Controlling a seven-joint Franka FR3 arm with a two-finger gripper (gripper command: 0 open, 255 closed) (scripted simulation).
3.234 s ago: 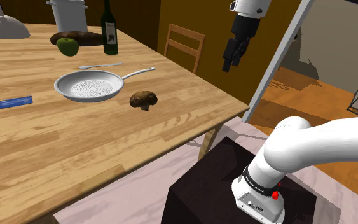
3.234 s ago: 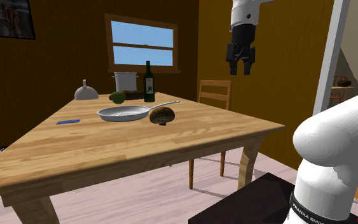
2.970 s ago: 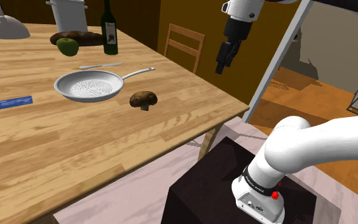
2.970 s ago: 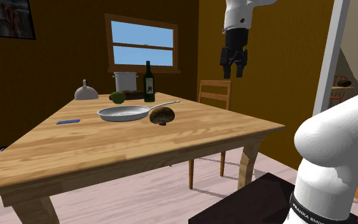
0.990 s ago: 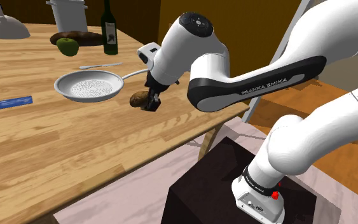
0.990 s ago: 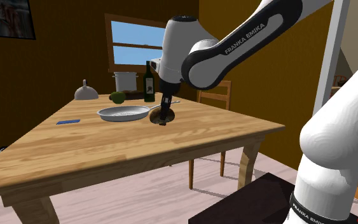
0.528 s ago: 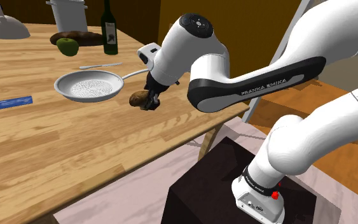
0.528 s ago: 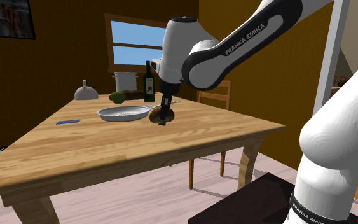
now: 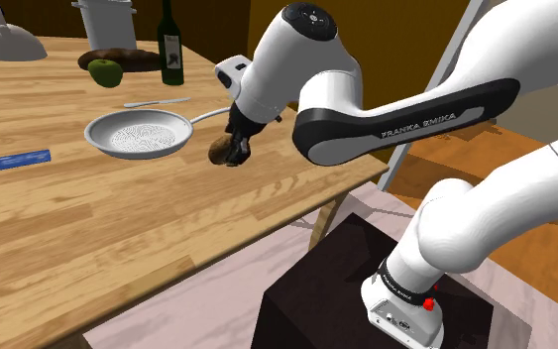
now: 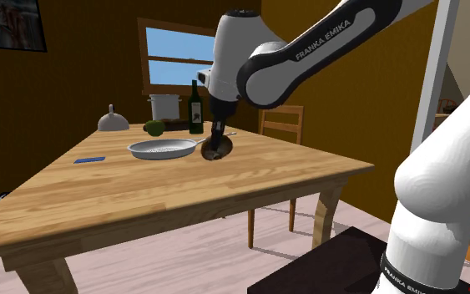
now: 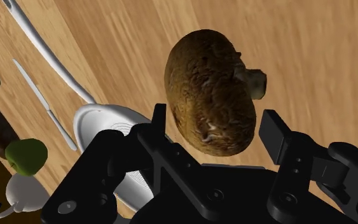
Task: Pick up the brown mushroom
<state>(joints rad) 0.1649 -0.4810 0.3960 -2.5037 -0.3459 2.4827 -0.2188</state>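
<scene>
The brown mushroom (image 9: 220,149) hangs just above the wooden table (image 9: 118,228), near its edge on the shoulder view's right, clasped in my black gripper (image 9: 233,151), which is shut on it. From the second exterior view the mushroom (image 10: 219,149) sits under the gripper (image 10: 214,145), a little clear of the tabletop. Along the hand, the cap and pale stem of the mushroom (image 11: 210,95) fill the space between the two fingers (image 11: 156,125) of the gripper (image 11: 214,130).
A silver frying pan (image 9: 136,135) lies just beyond the mushroom, its handle pointing toward the arm. A knife (image 9: 156,101), green apple (image 9: 105,71), wine bottle (image 9: 170,45), pot (image 9: 104,22) and blue card (image 9: 24,159) stand farther off. A chair (image 9: 286,69) waits behind the table.
The fingers have shut on the mushroom, and the hand has risen a little, lifting it off the tabletop.
</scene>
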